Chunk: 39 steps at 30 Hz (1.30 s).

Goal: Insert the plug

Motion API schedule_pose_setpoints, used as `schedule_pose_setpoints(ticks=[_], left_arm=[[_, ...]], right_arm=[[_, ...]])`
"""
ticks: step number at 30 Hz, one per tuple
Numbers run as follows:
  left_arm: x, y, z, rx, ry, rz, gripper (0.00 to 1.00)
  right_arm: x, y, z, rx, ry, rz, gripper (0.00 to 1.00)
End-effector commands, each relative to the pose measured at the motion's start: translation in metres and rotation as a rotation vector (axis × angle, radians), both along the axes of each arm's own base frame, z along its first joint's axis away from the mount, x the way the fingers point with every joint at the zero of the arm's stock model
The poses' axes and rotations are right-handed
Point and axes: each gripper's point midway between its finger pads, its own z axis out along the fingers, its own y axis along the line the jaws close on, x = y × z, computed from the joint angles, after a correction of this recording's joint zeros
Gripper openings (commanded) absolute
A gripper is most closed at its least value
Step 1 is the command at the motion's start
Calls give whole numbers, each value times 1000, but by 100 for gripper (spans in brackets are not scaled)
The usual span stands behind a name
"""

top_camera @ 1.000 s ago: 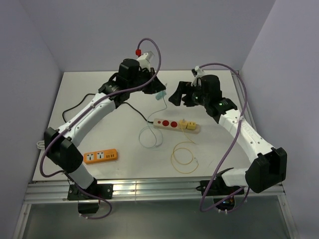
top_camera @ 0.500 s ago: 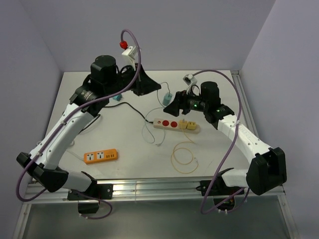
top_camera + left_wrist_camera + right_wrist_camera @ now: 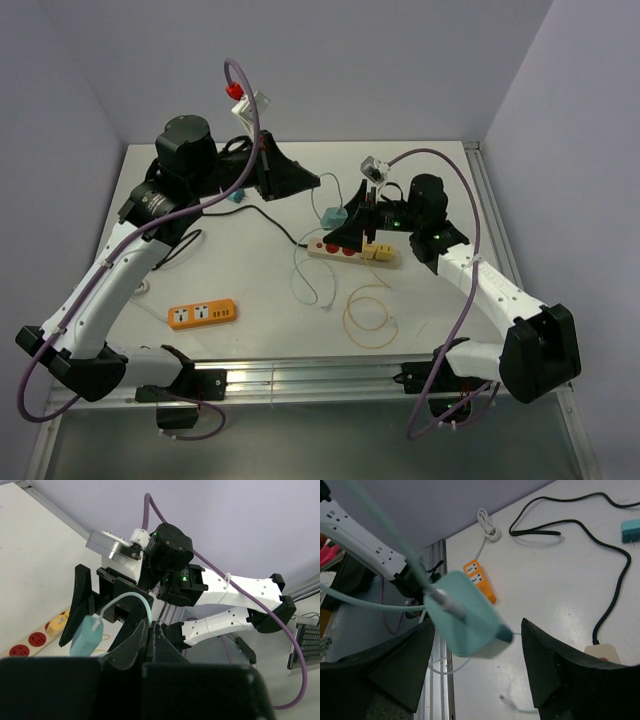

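A teal plug (image 3: 333,215) hangs on its pale teal cable (image 3: 142,602) above the beige power strip (image 3: 355,250), which has red sockets and yellow plugs. My left gripper (image 3: 303,181) is shut on the cable just above the plug, as the left wrist view (image 3: 149,626) shows. My right gripper (image 3: 352,222) is open, and the plug (image 3: 465,622) hangs between its black fingers (image 3: 395,665) without being clamped. The plug (image 3: 86,635) and the right gripper's spread fingers (image 3: 80,605) also show in the left wrist view.
An orange power strip (image 3: 202,313) lies at the front left. A black cable (image 3: 265,215) runs from the beige strip to the left. A small teal adapter (image 3: 236,196) lies at the back. A yellow wire loop (image 3: 370,315) and a thin white cable (image 3: 310,285) lie in front of the strip.
My left arm has risen and drawn back to the left while still pinching the cable. The plug has swung right and down. My right gripper has moved left so its open fingers flank the plug.
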Motion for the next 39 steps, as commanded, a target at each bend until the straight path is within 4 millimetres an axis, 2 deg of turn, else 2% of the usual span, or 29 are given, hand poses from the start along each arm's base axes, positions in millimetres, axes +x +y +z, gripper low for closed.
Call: schedule_pose_setpoints(ticks=[1, 5, 6, 8, 11, 13, 15, 17, 18, 19, 20, 21, 22, 24, 27, 29, 32, 33, 34, 35, 36, 39], left_arm=[[-19, 5, 27, -74, -61, -47, 0], [-22, 5, 28, -82, -63, -61, 0], [-22, 6, 29, -84, -64, -61, 0], [-22, 6, 28, -81, -64, -58, 0], [-22, 7, 25, -74, -65, -56, 0], [-22, 9, 22, -63, -69, -41, 0], [-21, 14, 17, -39, -78, -17, 0], [-11, 19, 9, -7, -76, 56, 2], [-7, 26, 1, 36, -70, 103, 18], [7, 36, -2, 58, -71, 207, 31], [12, 42, -6, 81, -73, 257, 47], [13, 51, -7, 98, -98, 294, 72], [12, 56, -9, 113, -113, 310, 81], [8, 65, -2, 122, -187, 322, 94], [-8, 65, 7, 106, -267, 262, 99], [-21, 58, 8, 88, -288, 172, 99], [-34, 41, -9, 88, -267, 23, 99], [-42, 33, -25, 91, -237, -59, 99], [-46, 30, -31, 83, -228, -94, 100], [-47, 27, -32, 63, -230, -115, 98], [-56, 23, -47, 60, -204, -183, 96], [-65, 19, -60, 35, -174, -250, 89]], right_arm=[[-23, 0, 34, 55, -187, 102, 76], [-32, 0, 37, 84, -208, 150, 61], [-33, 0, 37, 90, -201, 150, 53], [-34, 0, 39, 100, -211, 146, 47], [-34, -1, 40, 100, -218, 140, 29], [-33, -1, 38, 88, -212, 138, 2], [-30, -1, 36, 68, -175, 125, 0], [-32, -1, 35, 59, -143, 131, 0], [-33, -1, 34, 54, -139, 125, 0], [-36, -2, 27, 30, -98, 120, 0], [-40, -2, 30, 16, -150, 117, 0], [-44, 1, 29, -2, -156, 110, 0], [-50, 0, 21, -35, -116, 110, 0], [-62, 6, 27, -49, -155, 139, 0], [-81, 16, 25, -82, -123, 212, 0], [-90, 21, 26, -110, -117, 249, 0], [-108, 27, 29, -119, -103, 313, 0], [-113, 28, 32, -114, -107, 327, 0], [-117, 28, 35, -105, -114, 343, 0], [-123, 28, 37, -94, -118, 373, 0], [-126, 28, 38, -87, -117, 390, 0], [-130, 28, 42, -87, -109, 399, 0]])
